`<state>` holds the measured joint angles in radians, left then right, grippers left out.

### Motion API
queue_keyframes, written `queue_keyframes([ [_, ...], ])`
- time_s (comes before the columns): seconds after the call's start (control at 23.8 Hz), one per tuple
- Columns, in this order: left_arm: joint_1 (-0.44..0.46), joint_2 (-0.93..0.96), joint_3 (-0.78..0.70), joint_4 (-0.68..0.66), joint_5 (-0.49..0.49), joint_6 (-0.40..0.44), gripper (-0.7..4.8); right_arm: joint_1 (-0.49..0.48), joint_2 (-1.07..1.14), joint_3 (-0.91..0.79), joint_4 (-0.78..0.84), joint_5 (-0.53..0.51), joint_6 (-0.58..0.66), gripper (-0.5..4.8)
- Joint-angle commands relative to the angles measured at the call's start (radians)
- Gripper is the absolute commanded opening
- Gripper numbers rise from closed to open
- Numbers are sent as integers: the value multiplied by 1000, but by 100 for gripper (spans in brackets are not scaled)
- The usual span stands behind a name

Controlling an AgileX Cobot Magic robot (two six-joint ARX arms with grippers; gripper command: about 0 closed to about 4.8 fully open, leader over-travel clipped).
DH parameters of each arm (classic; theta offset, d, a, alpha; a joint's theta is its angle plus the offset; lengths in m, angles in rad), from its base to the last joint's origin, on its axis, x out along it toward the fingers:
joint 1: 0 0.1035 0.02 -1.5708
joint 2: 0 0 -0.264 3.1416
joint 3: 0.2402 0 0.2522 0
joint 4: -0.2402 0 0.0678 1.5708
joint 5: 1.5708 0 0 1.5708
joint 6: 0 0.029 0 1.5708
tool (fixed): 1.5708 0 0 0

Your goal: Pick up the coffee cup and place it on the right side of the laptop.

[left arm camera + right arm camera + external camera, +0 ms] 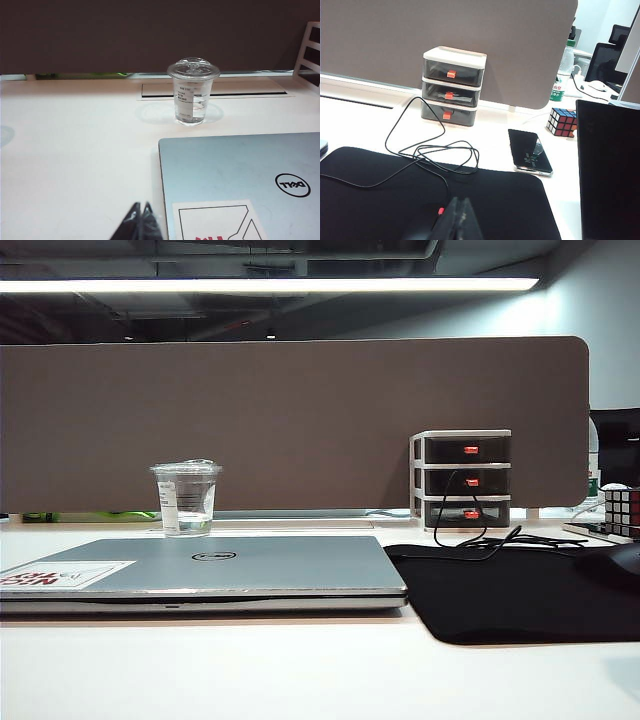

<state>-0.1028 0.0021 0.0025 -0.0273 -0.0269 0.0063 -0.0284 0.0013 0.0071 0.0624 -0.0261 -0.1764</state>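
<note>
Exterior view: coffee cup [186, 498] upright on worktop [300, 670] behind closed laptop [200, 575]. Left gripper [139, 222] raised beside laptop edge, jaws clenched, empty. Right gripper [458, 220] over black mat [420, 200], jaws clenched, empty.

A big brown divider wall [290, 420] stands across the back of the white desk [300, 670], with one long bright light [270, 285] glowing along the top under a dark ceiling.
</note>
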Motion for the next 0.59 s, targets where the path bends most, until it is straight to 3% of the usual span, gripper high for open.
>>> queue_keyframes([
  [0.04, 1, 0, 5, 6, 5, -3, -5, 1, -2, -6, 17, 5, 4, -1],
  [0.38, 1, 0, 5, 6, 6, -5, -5, 1, -2, -6, 17, 0, 6, -1],
  [0.46, 1, 0, 5, 8, 32, -34, -4, 1, -2, -6, 15, -43, 76, -1],
  [0.55, 1, 0, 5, 10, 177, -68, -4, 2, -2, -6, -11, -175, 212, -1],
  [0.59, 1, 0, 5, 13, 288, -66, -5, 2, -2, -6, -38, -291, 264, -1],
])
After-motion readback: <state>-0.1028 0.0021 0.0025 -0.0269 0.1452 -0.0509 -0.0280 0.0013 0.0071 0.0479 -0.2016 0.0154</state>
